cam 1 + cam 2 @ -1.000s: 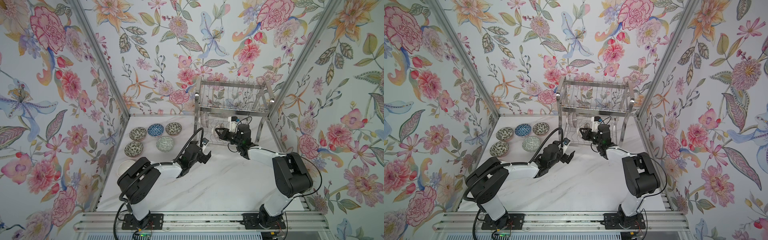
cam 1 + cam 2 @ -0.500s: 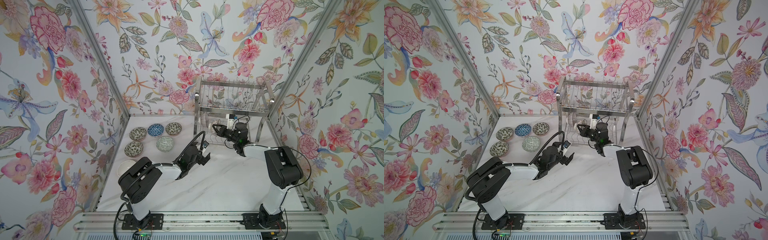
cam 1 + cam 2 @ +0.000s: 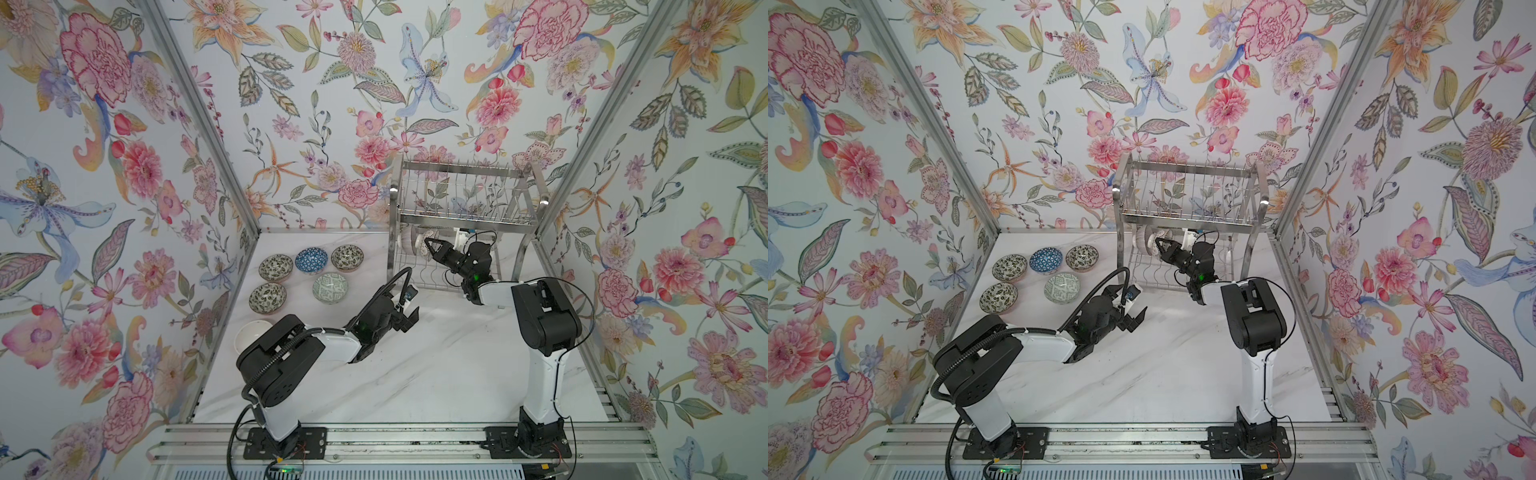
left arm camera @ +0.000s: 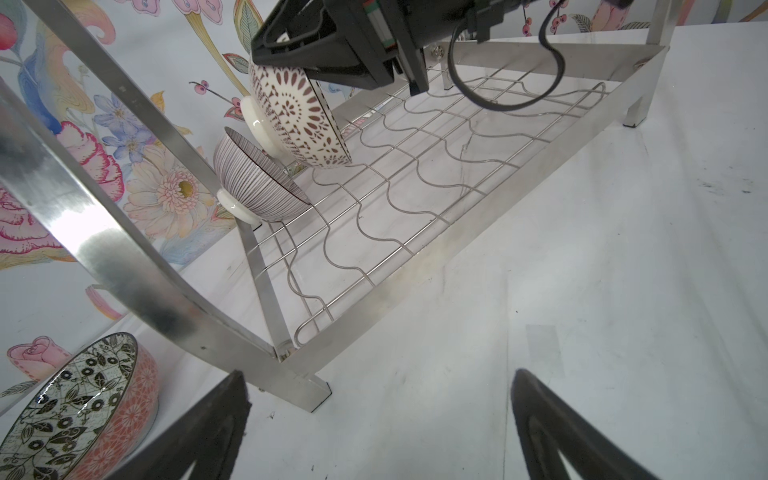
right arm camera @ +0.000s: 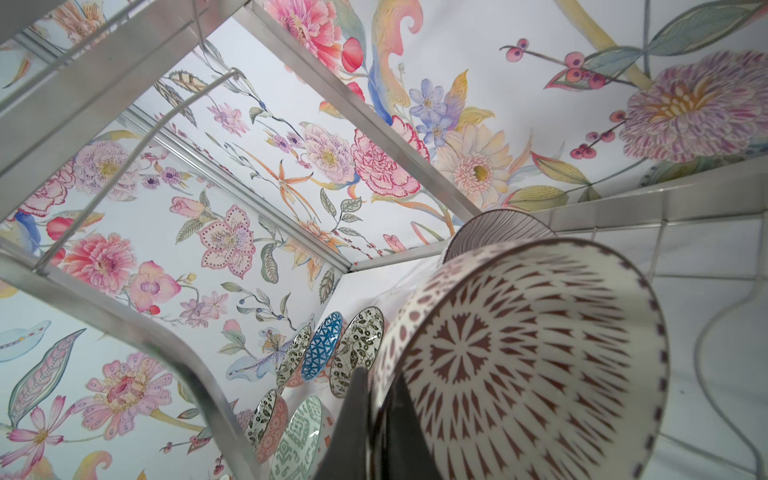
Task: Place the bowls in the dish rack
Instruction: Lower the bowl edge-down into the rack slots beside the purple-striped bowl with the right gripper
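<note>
**Dish rack** (image 3: 463,166): stands at the far right corner of the tabletop (image 3: 436,374). The upper tier (image 3: 1187,219) shows nothing loaded. The lower tier (image 4: 415,174) carries one striped bowl (image 4: 257,183), on edge at its left end.

**Change noted:** within the last second the right gripper (image 3: 428,245) has advanced from the rack's front into the lower tier. Its jaws are pinched on the rim of a brown-and-white patterned bowl (image 4: 299,120), held on edge just beside the striped one. The left wrist view does not confirm whether this bowl already rests on the wires.

**Judgement:** the second bowl is at its slot, with release pending.

**Left gripper** (image 3: 411,318): has stayed over mid-tabletop, spread wide and empty.

**Outstanding:**
- Five bowls (image 3: 311,260) are grouped at the far left corner, open side up.
- A white bowl (image 3: 247,334) sits at the left edge, partly hidden by the left arm.
</note>
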Controlling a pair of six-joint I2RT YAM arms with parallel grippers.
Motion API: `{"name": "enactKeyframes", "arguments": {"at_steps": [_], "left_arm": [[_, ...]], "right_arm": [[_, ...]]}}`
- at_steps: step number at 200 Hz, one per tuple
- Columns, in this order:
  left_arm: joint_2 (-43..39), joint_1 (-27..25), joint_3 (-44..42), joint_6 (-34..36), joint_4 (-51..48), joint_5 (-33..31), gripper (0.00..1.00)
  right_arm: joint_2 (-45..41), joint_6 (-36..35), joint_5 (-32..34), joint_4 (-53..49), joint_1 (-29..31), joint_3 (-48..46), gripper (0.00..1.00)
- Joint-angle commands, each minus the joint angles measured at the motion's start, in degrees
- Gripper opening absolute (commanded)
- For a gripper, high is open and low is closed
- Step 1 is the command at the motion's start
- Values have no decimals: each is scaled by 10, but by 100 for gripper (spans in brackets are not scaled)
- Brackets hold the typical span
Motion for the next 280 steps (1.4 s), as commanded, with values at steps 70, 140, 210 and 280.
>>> {"name": "enactKeyframes", "arguments": {"at_steps": [70, 140, 210, 280], "left_arm": [[-5, -8, -5, 14, 12, 3, 99], [-9, -8, -5, 13, 9, -6, 99], [-7, -9, -3, 14, 6, -10, 99], [-6, -9, -2, 14, 2, -13, 99]], "right_arm": [[98, 66, -16, 127, -13, 107, 0], [154, 90, -51, 128, -21, 175, 0], [195, 122, -75, 149, -21, 218, 0], [215, 127, -79, 142, -22, 234, 2]]}}
